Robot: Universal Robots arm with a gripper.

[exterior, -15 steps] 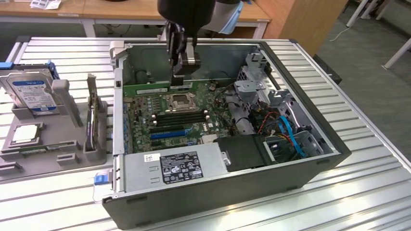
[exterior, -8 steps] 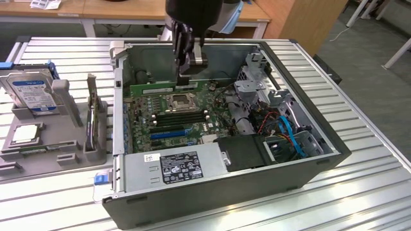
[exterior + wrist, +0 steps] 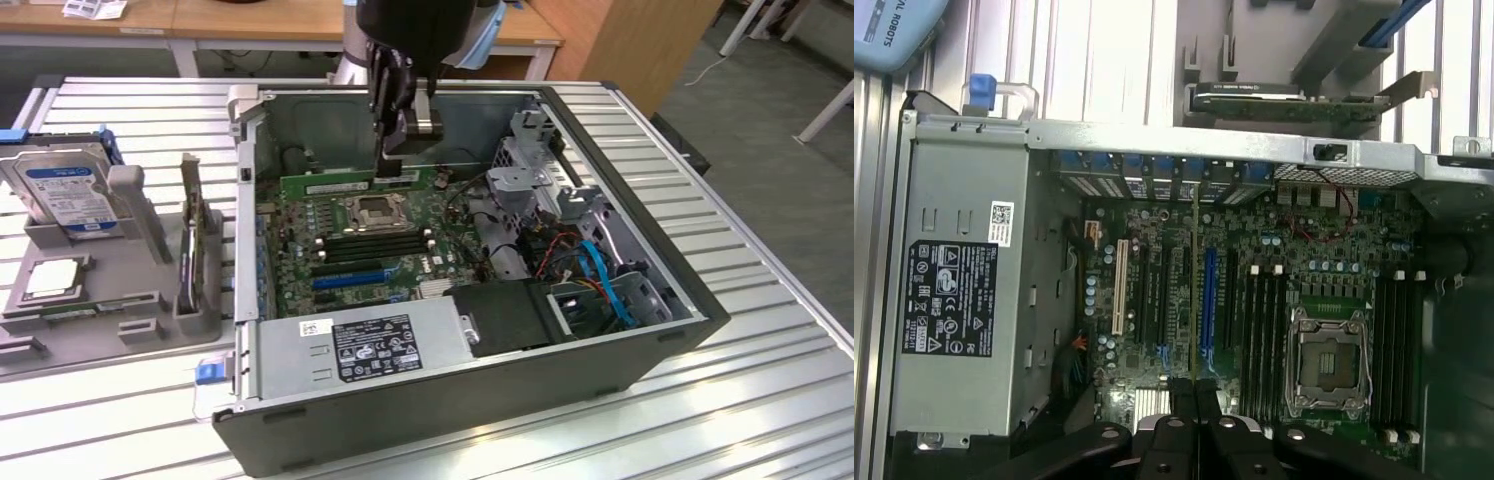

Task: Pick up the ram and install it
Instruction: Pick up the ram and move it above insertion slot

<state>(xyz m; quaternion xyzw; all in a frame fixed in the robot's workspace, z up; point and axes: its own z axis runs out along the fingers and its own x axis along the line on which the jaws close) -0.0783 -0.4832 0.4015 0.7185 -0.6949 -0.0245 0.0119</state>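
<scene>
- A grey power supply (image 3: 367,345) sits at the near end of the open computer case (image 3: 467,420) on the slatted worktop (image 3: 761,400);
- beyond it lies the motherboard (image 3: 400,265) with its CPU socket (image 3: 374,212);
- at the socket's 12 o'clock in the exterior view, the ram (image 3: 350,185) stands level on edge over the board's far slots; whether it touches them cannot be told;
- the pincer (image 3: 400,152) is nipped almost shut on the ram's upper edge, near its 3 o'clock end;
- a hard drive (image 3: 64,190) stands at the case's 9 o'clock.
</scene>
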